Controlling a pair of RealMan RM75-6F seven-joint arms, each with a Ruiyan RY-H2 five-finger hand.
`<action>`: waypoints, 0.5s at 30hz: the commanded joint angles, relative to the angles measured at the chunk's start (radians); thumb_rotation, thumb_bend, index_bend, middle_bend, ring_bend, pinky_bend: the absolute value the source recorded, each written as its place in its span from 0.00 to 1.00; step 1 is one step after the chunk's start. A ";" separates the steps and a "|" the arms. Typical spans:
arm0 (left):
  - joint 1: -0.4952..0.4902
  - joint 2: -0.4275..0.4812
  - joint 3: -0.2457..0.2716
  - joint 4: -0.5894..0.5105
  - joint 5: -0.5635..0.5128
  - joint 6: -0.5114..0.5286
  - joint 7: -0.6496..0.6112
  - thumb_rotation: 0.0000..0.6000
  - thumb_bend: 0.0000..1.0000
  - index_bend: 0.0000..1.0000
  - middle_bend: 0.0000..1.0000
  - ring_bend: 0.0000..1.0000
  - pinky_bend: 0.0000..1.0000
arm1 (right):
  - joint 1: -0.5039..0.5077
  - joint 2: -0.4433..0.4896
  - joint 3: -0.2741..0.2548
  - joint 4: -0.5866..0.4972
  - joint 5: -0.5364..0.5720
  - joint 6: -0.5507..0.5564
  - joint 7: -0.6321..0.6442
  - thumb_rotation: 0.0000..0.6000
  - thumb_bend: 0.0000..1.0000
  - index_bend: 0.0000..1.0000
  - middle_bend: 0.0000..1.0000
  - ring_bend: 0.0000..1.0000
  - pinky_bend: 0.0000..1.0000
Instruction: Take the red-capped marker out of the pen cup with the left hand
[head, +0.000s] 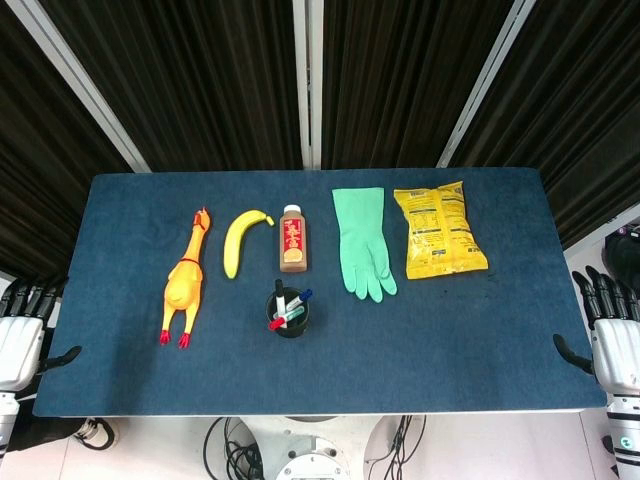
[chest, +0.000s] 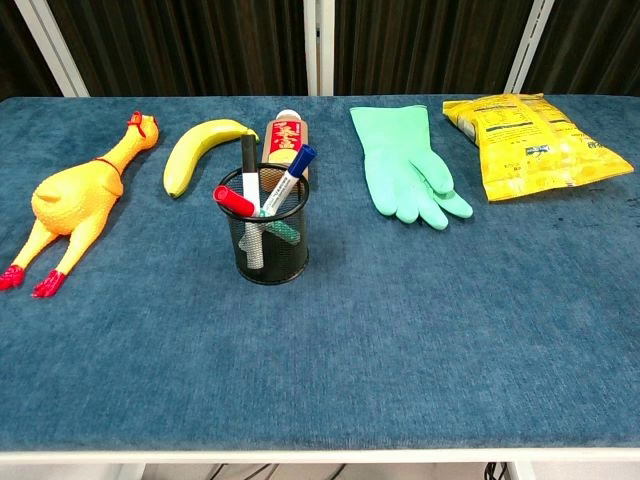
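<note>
The black mesh pen cup (chest: 264, 240) stands near the middle of the blue table (chest: 420, 340), a little toward the front edge, and the red-capped marker (chest: 234, 200) leans in it beside a blue-capped one (chest: 290, 175) and a black one (chest: 248, 160). Both hands sit off the table — the left hand (head: 22, 335) past the left edge, the right hand (head: 610, 335) past the right edge — fingers spread, holding nothing. Along the back lie a rubber chicken (chest: 70, 200), banana (chest: 195, 150), brown bottle (head: 293, 240), green glove (chest: 405, 170) and yellow snack bag (chest: 525, 140).
</note>
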 joint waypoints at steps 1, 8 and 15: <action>-0.002 -0.002 0.001 0.000 -0.003 -0.006 0.002 1.00 0.09 0.08 0.06 0.00 0.05 | 0.002 0.000 -0.001 0.005 0.010 -0.012 0.003 1.00 0.18 0.00 0.00 0.00 0.00; -0.007 0.000 0.001 -0.008 0.002 -0.013 0.005 1.00 0.09 0.08 0.06 0.00 0.05 | 0.002 0.003 0.002 0.010 0.016 -0.013 0.018 1.00 0.18 0.00 0.00 0.00 0.00; -0.029 0.025 -0.003 -0.041 0.023 -0.030 0.020 1.00 0.09 0.08 0.07 0.00 0.05 | -0.002 0.003 0.004 0.014 0.017 -0.006 0.032 1.00 0.18 0.00 0.00 0.00 0.00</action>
